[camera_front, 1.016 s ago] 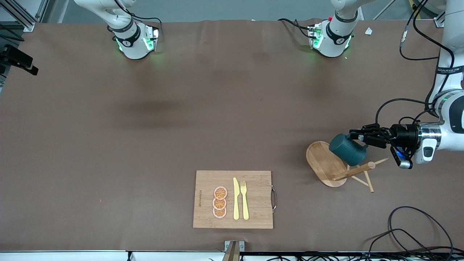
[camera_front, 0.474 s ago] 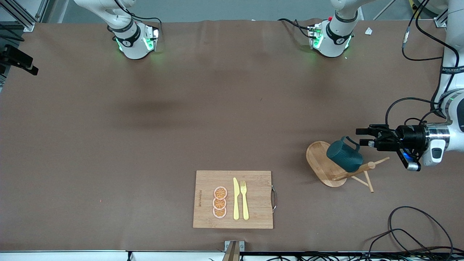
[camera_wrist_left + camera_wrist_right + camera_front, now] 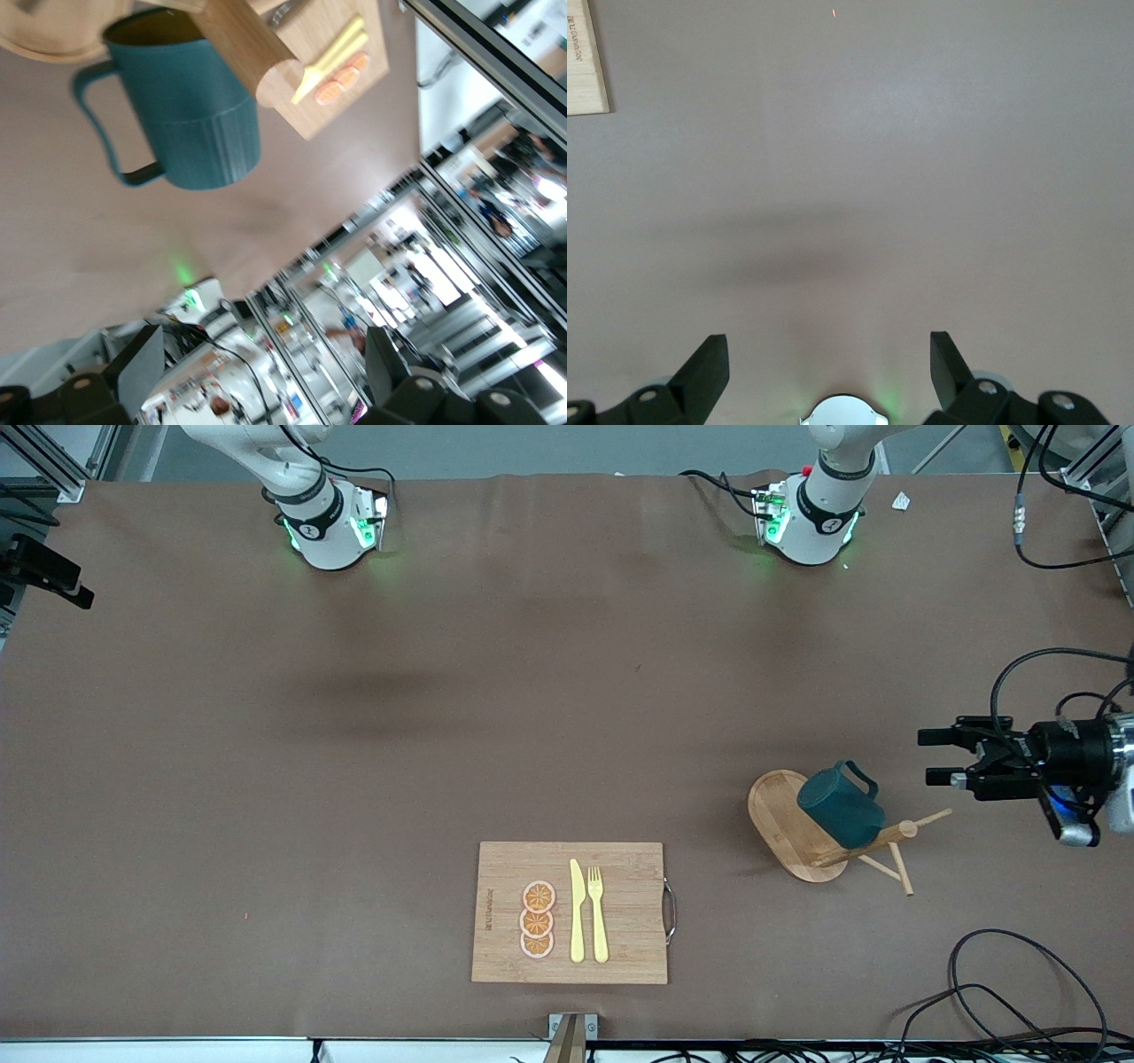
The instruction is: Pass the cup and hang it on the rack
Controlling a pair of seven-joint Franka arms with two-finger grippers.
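The dark teal cup (image 3: 840, 806) hangs on the light wooden rack (image 3: 780, 815), tilted against its post, handle toward the left arm's end of the table. My left gripper (image 3: 926, 757) is open and empty, apart from the cup, beside the rack toward the left arm's end. The left wrist view shows the cup (image 3: 190, 115) by the rack post (image 3: 248, 49), well clear of the left gripper (image 3: 263, 367). My right gripper (image 3: 828, 367) is open and empty over bare table; its fingers show at the edge of the front view.
A bamboo cutting board (image 3: 620, 912) with a yellow knife, a fork and three orange slices lies near the front edge; its corner shows in the right wrist view (image 3: 585, 62). Loose black cables (image 3: 1019, 992) lie at the left arm's end.
My left gripper let go of the cup and drew back toward the left arm's end of the table. The cup settled onto the rack and stays there.
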